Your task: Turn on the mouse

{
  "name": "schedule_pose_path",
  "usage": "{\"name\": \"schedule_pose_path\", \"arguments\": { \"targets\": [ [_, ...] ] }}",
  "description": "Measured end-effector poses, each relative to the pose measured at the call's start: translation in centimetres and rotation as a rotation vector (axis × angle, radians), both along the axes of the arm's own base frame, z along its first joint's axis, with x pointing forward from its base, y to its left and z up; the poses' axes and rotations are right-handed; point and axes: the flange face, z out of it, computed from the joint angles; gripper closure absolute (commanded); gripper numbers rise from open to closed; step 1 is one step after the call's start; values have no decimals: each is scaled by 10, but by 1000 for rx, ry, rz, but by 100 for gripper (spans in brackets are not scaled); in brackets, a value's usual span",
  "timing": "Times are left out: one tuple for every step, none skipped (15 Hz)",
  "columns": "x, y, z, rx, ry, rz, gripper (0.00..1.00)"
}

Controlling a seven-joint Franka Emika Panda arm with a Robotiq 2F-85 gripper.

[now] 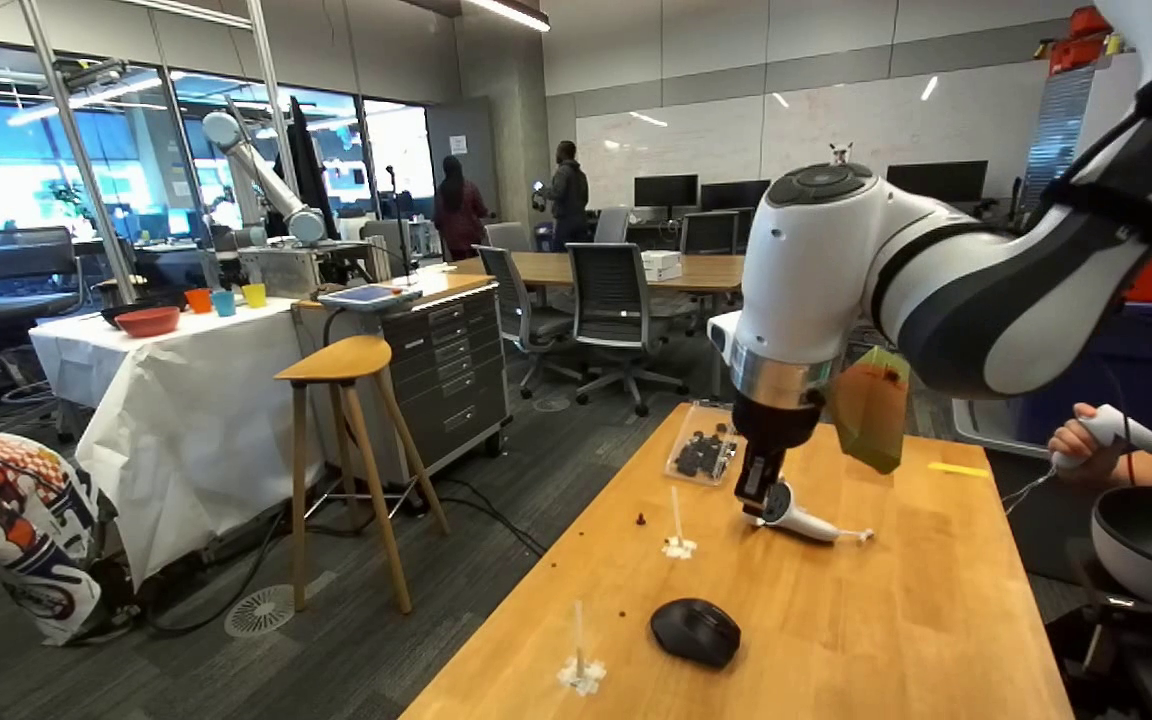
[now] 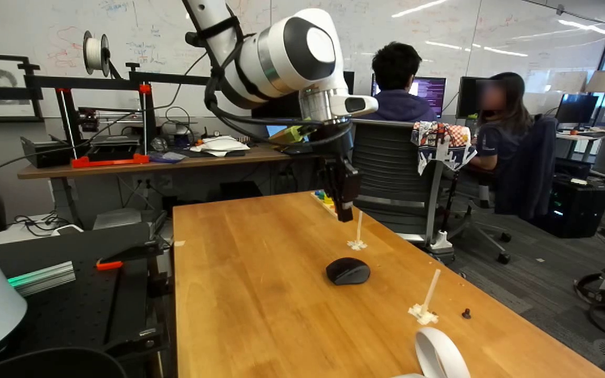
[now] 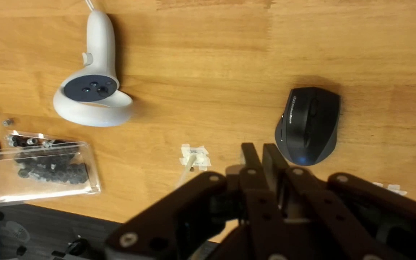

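The mouse (image 3: 309, 122), low and black, lies upright on the wooden table. It shows in both exterior views (image 1: 696, 632) (image 2: 348, 271). In the wrist view white lettering runs along its top, and a small blue glow shows at its near, rounded end. My gripper (image 3: 259, 148) is empty, its two fingers parted by a narrow gap. In the wrist view the fingertips appear just left of the mouse's near end, apart from it. In both exterior views the gripper (image 1: 754, 500) (image 2: 344, 214) hangs above the table, away from the mouse. The mouse's underside is hidden.
A white-and-grey controller (image 3: 101, 47) lies on the table (image 2: 260, 294). Two thin pale pegs (image 1: 678, 520) (image 1: 579, 635) stand taped near one edge. A clear box of dark pieces (image 3: 49, 173) sits at the table's edge. A person's hand (image 1: 1086, 440) is beside the table.
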Motion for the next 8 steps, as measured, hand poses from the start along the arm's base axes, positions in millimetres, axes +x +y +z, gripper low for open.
{"name": "schedule_pose_path", "arguments": {
  "targets": [
    [3,5,-9,-12,4,10,98],
    [6,9,-18,-22,9,17,96],
    [9,14,-27,-32,16,25,96],
    [11,18,-35,-41,23,33,94],
    [13,21,-45,-51,31,38,95],
    [15,24,-54,-58,39,42,94],
    [17,26,-62,-64,46,43,95],
    [19,28,-69,-70,53,45,96]
  ]
}}
